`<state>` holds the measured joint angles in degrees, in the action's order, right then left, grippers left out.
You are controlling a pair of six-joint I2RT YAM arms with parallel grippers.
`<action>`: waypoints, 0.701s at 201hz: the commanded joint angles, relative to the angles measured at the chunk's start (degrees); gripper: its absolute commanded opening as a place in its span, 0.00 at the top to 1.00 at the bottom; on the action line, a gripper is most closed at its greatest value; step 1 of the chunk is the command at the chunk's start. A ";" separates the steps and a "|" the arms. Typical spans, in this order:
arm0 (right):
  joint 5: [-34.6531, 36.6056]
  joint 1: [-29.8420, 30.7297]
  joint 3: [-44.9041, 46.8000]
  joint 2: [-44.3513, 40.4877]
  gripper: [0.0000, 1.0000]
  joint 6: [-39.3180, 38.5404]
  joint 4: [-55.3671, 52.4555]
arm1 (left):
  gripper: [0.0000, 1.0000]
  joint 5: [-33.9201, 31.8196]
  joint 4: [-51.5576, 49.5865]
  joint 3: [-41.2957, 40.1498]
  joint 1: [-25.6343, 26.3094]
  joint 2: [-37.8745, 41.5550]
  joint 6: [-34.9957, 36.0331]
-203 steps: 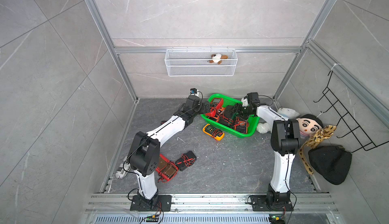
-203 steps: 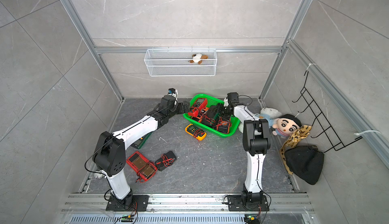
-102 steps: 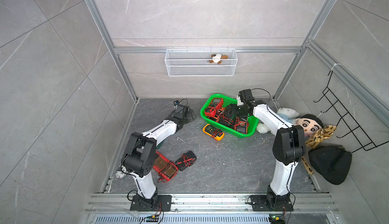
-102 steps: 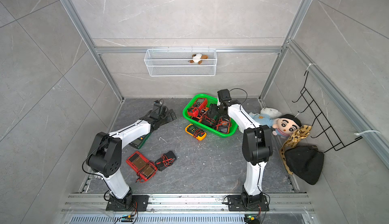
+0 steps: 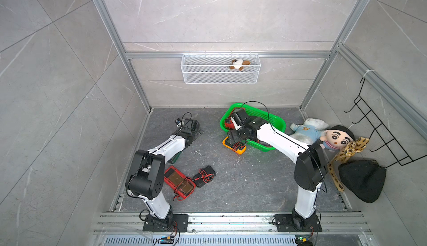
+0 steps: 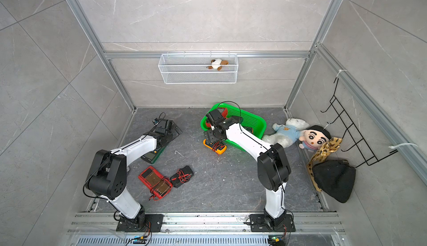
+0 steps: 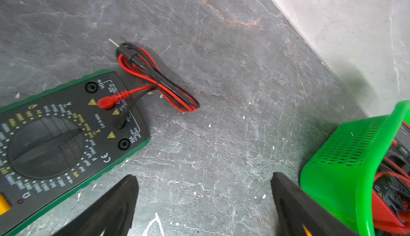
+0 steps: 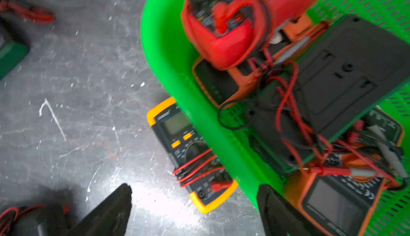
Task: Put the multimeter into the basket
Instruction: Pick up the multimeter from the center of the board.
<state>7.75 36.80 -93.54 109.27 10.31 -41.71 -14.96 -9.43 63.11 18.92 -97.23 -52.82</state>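
The green basket (image 5: 272, 117) (image 6: 254, 117) stands at the back of the floor and holds several multimeters, a red one (image 8: 221, 41) on top. A yellow multimeter (image 5: 233, 145) (image 8: 177, 130) wrapped in red leads lies on the floor against the basket's near wall (image 8: 168, 46). My right gripper (image 8: 194, 188) hangs open over it, one finger above the basket rim. My left gripper (image 7: 204, 175) is open over bare floor between a green multimeter (image 7: 44, 146) and the basket (image 7: 346, 157). The left arm hides most of that green multimeter (image 6: 152, 155).
A red multimeter and a black one (image 5: 204, 174) lie near the left arm's base. Plush toys (image 5: 309, 131), a black bag (image 5: 362, 180) and a wire rack (image 5: 381, 136) line the right wall. A white wire basket (image 5: 220, 71) hangs on the back wall.
The right gripper opened wider and swung from inside the basket to its near left edge, above the yellow multimeter. The left arm drew back left from the basket to the floor.
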 commanded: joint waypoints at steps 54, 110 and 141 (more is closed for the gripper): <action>1.62 0.65 5.04 1.94 0.00 -3.26 -1.01 | 0.02 -1.46 1.86 -2.37 -0.37 1.60 -4.58; 3.56 0.65 5.53 5.74 0.00 -3.85 1.15 | 0.02 -2.24 1.64 -4.22 -0.41 3.44 -4.43; 1.23 0.65 4.15 8.17 0.00 -3.96 1.58 | 0.02 -2.54 1.78 -5.26 -0.34 4.28 -4.69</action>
<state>8.99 37.82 -88.44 115.02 7.64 -41.74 -15.57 -8.56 58.50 18.90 -95.88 -56.71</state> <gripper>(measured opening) 0.997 0.980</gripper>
